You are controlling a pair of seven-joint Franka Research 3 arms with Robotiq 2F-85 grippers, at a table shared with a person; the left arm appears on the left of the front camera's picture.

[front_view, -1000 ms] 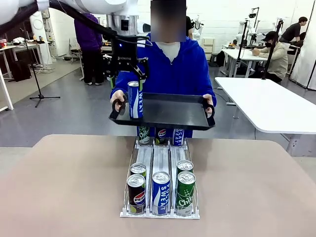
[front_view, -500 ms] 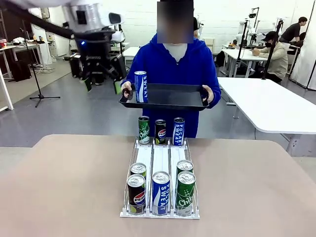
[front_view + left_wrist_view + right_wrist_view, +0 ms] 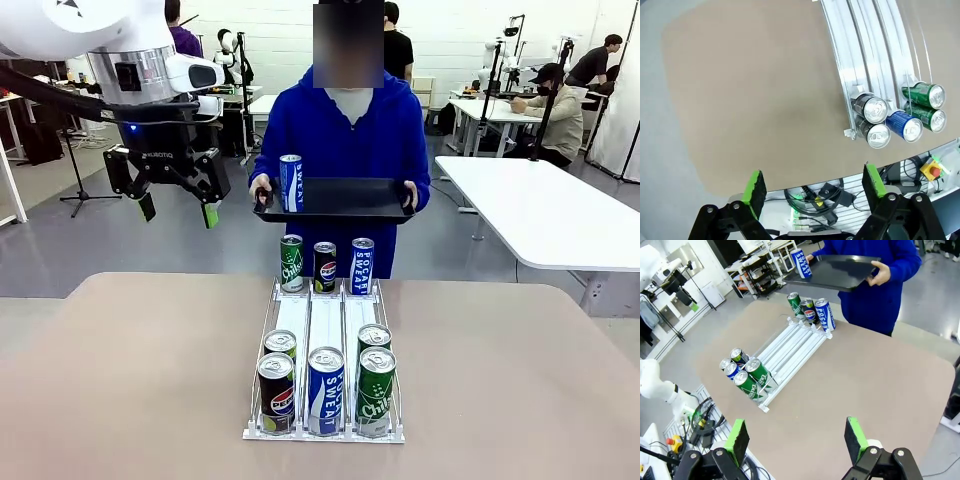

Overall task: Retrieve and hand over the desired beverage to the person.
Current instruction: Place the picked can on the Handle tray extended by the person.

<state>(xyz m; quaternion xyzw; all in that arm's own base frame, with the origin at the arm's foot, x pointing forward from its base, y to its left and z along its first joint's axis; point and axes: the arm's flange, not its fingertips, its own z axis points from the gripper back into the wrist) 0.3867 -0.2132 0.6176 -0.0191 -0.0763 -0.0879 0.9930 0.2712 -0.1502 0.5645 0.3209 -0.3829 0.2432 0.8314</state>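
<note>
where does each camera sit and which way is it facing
Front: fixed on the robot's side, facing the person holding a tray; left gripper open at upper left.
Left wrist: high up, looking down at the can rack; its own gripper at bottom.
Right wrist: raised, facing across the table; right gripper open at bottom.
Shared: all show the rack.

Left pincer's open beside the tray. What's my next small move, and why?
Probably pull the left pincer back toward the robot's side: it hangs open and empty, apart from the tray, and the blue can already stands upright on that tray the person holds.
</note>
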